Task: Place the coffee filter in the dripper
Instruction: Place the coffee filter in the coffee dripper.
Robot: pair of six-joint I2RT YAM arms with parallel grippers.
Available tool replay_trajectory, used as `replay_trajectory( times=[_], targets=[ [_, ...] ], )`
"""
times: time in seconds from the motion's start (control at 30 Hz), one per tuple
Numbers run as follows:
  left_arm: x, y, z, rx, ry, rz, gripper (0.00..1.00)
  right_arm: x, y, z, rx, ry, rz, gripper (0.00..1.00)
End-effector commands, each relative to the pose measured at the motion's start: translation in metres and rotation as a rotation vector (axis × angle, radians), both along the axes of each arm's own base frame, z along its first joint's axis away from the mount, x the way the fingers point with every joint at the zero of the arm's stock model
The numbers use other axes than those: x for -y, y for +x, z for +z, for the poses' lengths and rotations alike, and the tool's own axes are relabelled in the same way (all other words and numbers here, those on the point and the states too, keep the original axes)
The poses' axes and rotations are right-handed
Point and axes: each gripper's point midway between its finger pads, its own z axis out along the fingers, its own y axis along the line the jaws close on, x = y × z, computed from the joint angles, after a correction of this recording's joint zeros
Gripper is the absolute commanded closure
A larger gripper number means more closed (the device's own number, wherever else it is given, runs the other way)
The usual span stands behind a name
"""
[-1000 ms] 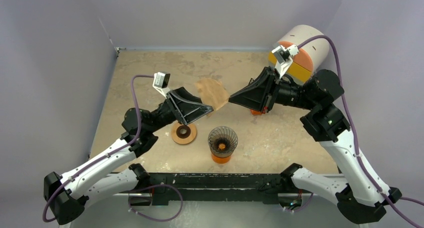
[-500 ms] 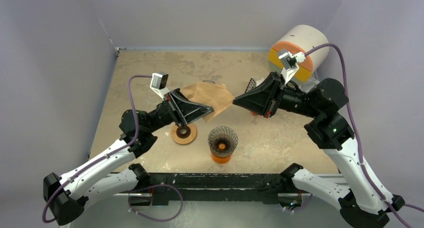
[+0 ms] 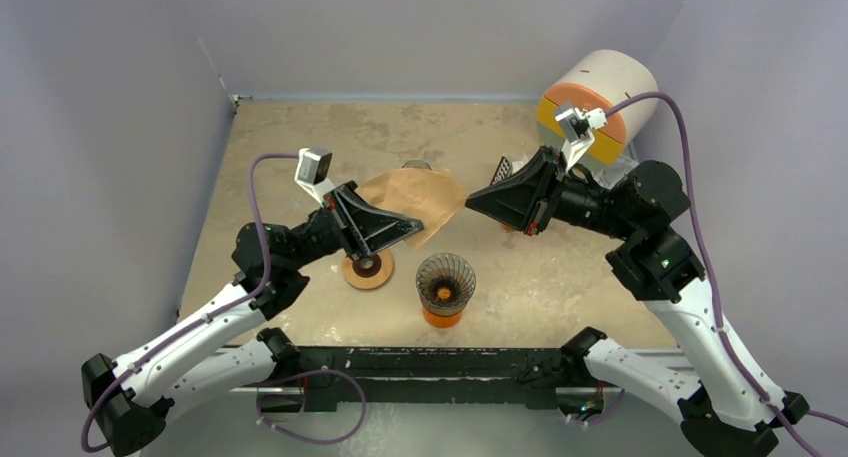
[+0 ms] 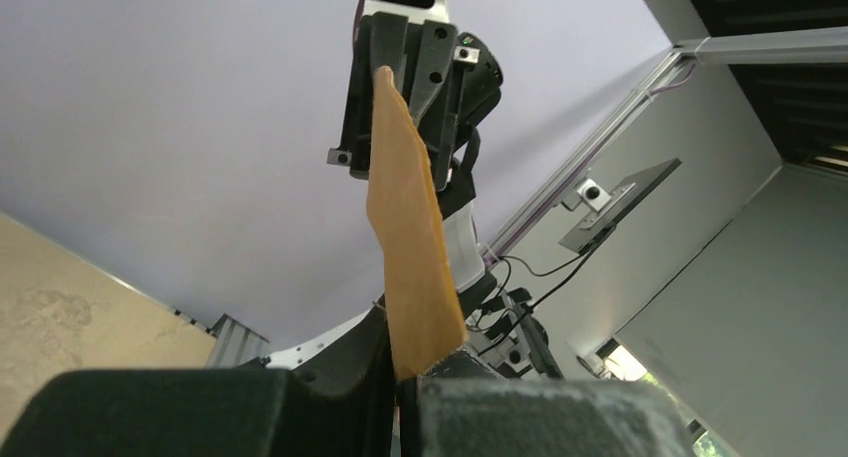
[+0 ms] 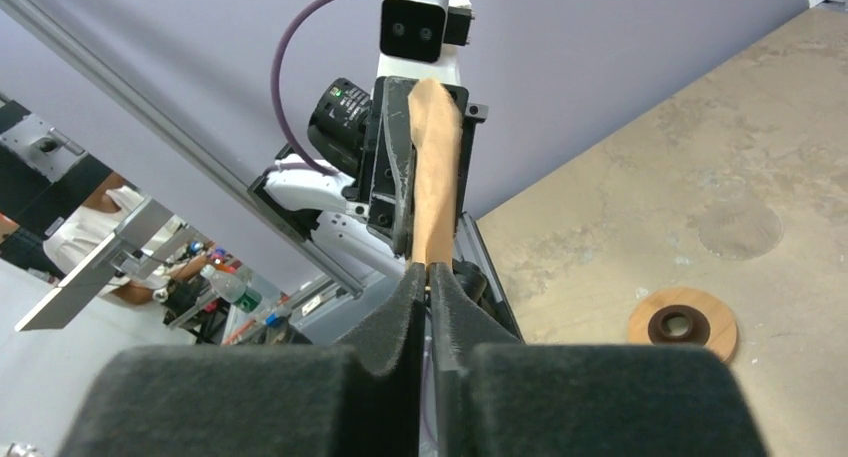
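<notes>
Filter (image 3: 415, 195) hung between left jaws and right jaws, each clenched on an edge, above the counter (image 3: 300, 147); dripper (image 3: 445, 282) stood nearby.

We have drawn our left pincer (image 3: 416, 223) leftward and our right pincer (image 3: 469, 201) rightward, spreading the brown paper coffee filter (image 3: 408, 194) wider.

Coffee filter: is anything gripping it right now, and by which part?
Both grippers hold the coffee filter in the air. The left gripper pinches its near edge, and the right gripper pinches its right-hand corner. Both are shut on the paper.
</notes>
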Motion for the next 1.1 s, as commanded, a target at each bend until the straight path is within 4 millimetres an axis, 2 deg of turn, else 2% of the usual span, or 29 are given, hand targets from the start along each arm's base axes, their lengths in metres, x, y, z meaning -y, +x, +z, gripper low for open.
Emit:
replay_trajectory(
  times=[0.0, 0.1, 0.2, 0.4, 0.6, 0.7, 0.9, 1.07],
  targets=[
    [-0.001, -0.005, -0.002, 0.097, 0.054, 0.025, 1.0, 0.002, -0.001, 0.002, 0.05, -0.01, -0.007, 0.89],
    [0.0, -0.003, -0.014, 0.14, 0.115, 0.053, 1.0, 0.005, 0.001, -0.003, 0.061, -0.041, -0.035, 0.72],
    [0.003, -0.005, -0.027, 0.203, 0.195, 0.058, 1.0, 0.008, 0.002, -0.011, 0.07, -0.085, -0.049, 0.59],
    [0.001, -0.009, -0.045, 0.325, 0.33, 0.07, 1.0, 0.015, -0.001, -0.026, 0.084, -0.177, -0.063, 0.45],
    [-0.012, -0.017, -0.055, 0.462, 0.411, 0.109, 1.0, 0.023, -0.002, -0.022, 0.183, -0.233, -0.079, 0.42],
    [-0.019, -0.027, -0.052, 0.527, 0.433, 0.102, 1.0, 0.021, -0.014, -0.021, 0.243, -0.248, -0.001, 0.45],
    [-0.024, -0.045, -0.057, 0.538, 0.513, -0.007, 1.0, 0.016, -0.035, -0.019, 0.299, -0.257, 0.152, 0.45],
    [-0.023, -0.055, -0.061, 0.473, 0.539, -0.097, 1.0, 0.009, -0.04, -0.023, 0.29, -0.255, 0.245, 0.45]
  ],
)
